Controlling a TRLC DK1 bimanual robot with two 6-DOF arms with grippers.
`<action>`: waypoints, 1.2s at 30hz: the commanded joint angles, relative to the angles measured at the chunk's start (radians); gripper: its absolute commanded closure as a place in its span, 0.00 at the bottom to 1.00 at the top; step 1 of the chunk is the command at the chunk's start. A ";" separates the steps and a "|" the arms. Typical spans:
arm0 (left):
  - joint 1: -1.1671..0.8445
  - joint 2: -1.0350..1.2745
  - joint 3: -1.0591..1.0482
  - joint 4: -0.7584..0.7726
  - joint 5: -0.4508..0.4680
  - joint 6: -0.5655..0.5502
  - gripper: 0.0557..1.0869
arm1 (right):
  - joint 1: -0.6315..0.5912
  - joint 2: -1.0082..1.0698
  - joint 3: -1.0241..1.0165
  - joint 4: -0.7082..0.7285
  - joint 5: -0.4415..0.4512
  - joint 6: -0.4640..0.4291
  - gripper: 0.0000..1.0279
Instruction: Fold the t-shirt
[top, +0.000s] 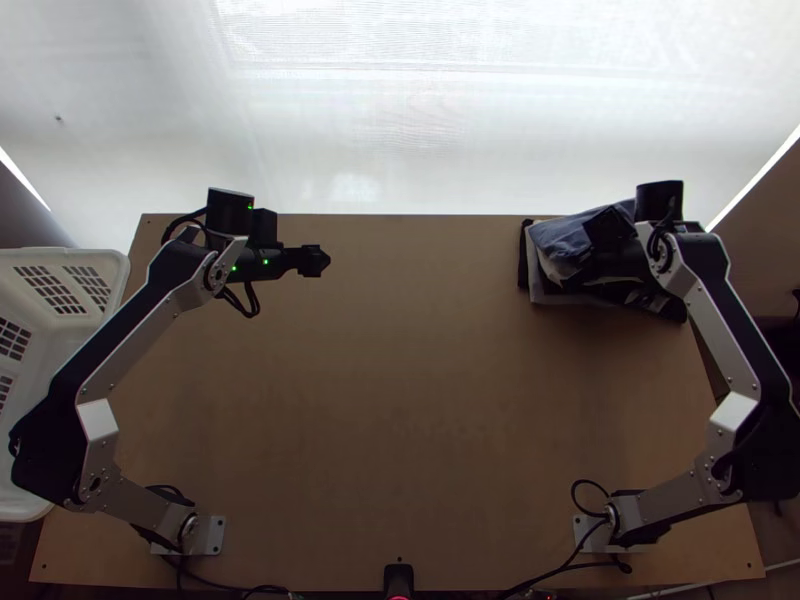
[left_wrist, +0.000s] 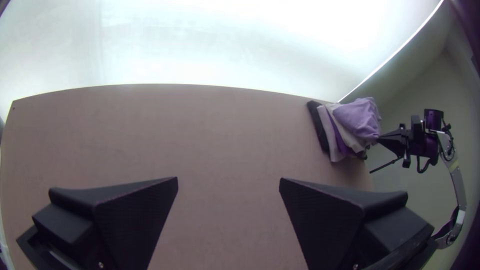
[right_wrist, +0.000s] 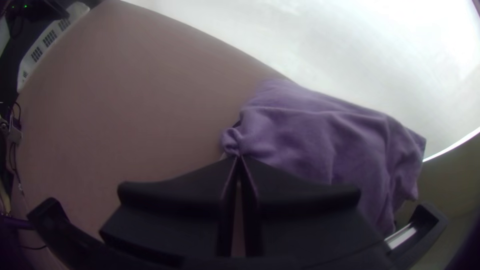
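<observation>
The right gripper (right_wrist: 239, 156) pinched the shirt (right_wrist: 320, 135) in its jaws, likely to straighten it atop the pile (left_wrist: 331, 134); the left gripper (left_wrist: 228, 179) held its apart.

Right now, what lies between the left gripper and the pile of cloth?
Bare wooden tabletop: the top view shows nothing lying on the stretch from the left gripper across to the cloth pile.

From afar, I see a light-brown rectangular wooden table (top: 420, 400), a flat, glowing white backdrop (top: 400, 120) beyond, and a pale wall (left_wrist: 420, 92).
</observation>
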 joint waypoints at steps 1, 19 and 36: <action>0.000 -0.004 0.005 0.001 -0.001 -0.001 0.04 | -0.022 0.062 -0.118 0.089 -0.007 -0.001 0.97; 0.013 0.019 0.021 0.008 0.006 0.007 0.04 | -0.139 -0.159 -0.063 0.439 -0.005 0.141 0.03; 0.007 0.035 0.024 0.004 0.004 0.007 0.04 | -0.384 0.427 -0.230 1.211 0.022 0.381 0.04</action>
